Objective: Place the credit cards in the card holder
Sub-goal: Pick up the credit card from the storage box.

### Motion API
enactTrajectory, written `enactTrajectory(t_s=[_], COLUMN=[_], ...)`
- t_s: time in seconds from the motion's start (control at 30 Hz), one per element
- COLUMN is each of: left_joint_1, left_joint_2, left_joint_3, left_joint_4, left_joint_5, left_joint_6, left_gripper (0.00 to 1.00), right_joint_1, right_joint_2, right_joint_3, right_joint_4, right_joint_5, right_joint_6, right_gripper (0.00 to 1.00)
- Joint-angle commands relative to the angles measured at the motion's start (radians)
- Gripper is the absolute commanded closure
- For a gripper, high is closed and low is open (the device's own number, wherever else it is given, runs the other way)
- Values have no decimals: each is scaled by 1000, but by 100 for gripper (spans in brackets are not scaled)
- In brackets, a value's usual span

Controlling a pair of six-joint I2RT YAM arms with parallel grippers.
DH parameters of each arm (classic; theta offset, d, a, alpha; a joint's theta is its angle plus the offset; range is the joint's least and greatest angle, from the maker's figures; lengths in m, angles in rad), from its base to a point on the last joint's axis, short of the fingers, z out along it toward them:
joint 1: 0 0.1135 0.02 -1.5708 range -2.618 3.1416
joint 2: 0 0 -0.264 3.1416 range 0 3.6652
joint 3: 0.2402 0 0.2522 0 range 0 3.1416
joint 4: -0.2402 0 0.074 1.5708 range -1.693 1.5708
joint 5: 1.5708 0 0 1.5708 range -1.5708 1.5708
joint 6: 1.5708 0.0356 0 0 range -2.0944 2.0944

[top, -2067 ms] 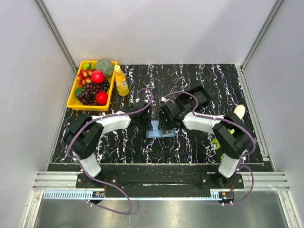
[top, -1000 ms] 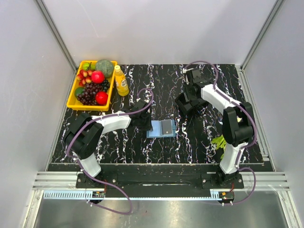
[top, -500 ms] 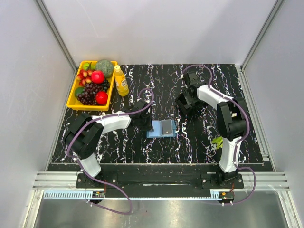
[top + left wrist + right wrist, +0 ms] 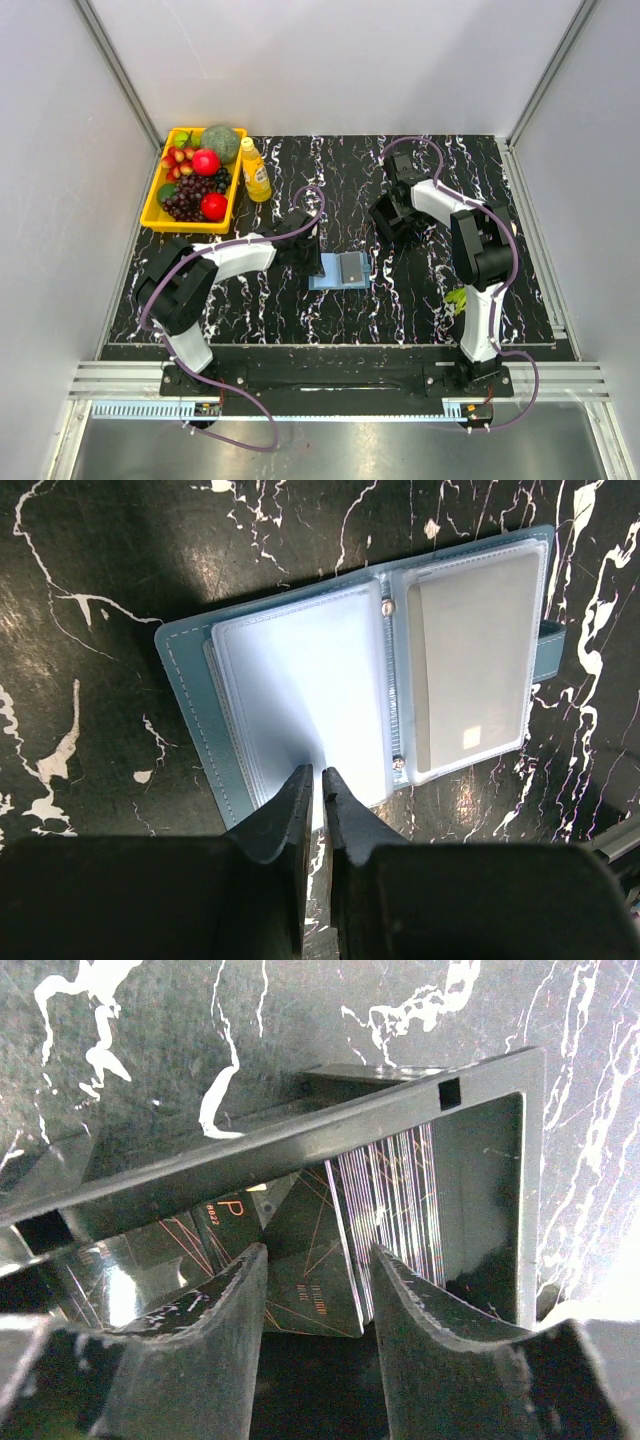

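The card holder (image 4: 337,271) is a blue wallet lying open at mid-table, with a grey credit card (image 4: 351,268) in it. In the left wrist view the card (image 4: 470,675) sits in the right clear sleeve of the wallet (image 4: 190,700). My left gripper (image 4: 315,776) is shut, its tips pinching the near edge of the left sleeve page (image 4: 300,680). My right gripper (image 4: 315,1270) is open above a black box frame (image 4: 480,1070). Several more dark cards (image 4: 385,1210) stand on edge in the frame. One dark card (image 4: 310,1260) lies between the fingers, untouched.
A yellow tray (image 4: 154,214) of fruit and a yellow bottle (image 4: 254,170) stand at the back left. The black box frame (image 4: 392,216) is back right of the wallet, under my right gripper (image 4: 384,214). A green item (image 4: 456,297) lies by the right arm.
My right gripper left the wallet, leaving a grey card in it, and swung back right to the black box frame, then settled over it. My left gripper stayed at the wallet.
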Motion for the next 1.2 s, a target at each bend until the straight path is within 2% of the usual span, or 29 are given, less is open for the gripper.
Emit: enactTrajectory(t_s=[0.0, 0.2, 0.37, 0.43, 0.47, 0.53, 0.87, 0.9, 0.93, 1.0, 1.07, 1.13, 1.17], left_joint_1=[-1, 0, -1, -1, -1, -1, 2, 0, 2, 2, 4, 4, 4], left_joint_2=[-14, -6, -2, 0, 1, 3, 1, 0, 0, 0, -2, 0, 1], left_joint_3=[39, 42, 40, 43, 43, 45, 43, 45, 43, 45, 42, 45, 46], left_joint_4=[22, 17, 17, 17, 17, 16, 14, 14, 14, 13, 16, 13, 13], left_joint_5=[17, 21, 19, 22, 24, 24, 22, 24, 22, 25, 22, 25, 25], left_joint_6=[12, 12, 13, 15, 15, 15, 15, 15, 15, 15, 15, 18, 19], left_gripper=[87, 87, 87, 87, 87, 87, 87, 87, 87, 87, 87, 87, 87], right_joint_1=[-10, -13, -13, -13, -13, -13, -13, -13, -15, -15, -15, -16, -16], right_joint_2=[32, 27, 3, -8, -11, -22, -97, -102, -105, -121, -137, -128, -114], right_joint_3=[20, 17, 10, 3, 5, 3, -18, -13, -10, -16, -27, -15, -7], right_joint_4=[39, 46, 66, 77, 77, 78, 95, 95, 97, 106, 135, 135, 129], right_joint_5=[11, 8, 8, 0, 3, 6, -66, -52, -34, -35, -47, -50, -49], right_joint_6=[9, 8, 14, 11, 11, 11, 23, 28, 37, 35, 37, 29, 25], right_gripper=[51, 69, 77, 85, 86, 100, 100, 98, 81, 77, 51, 49, 39])
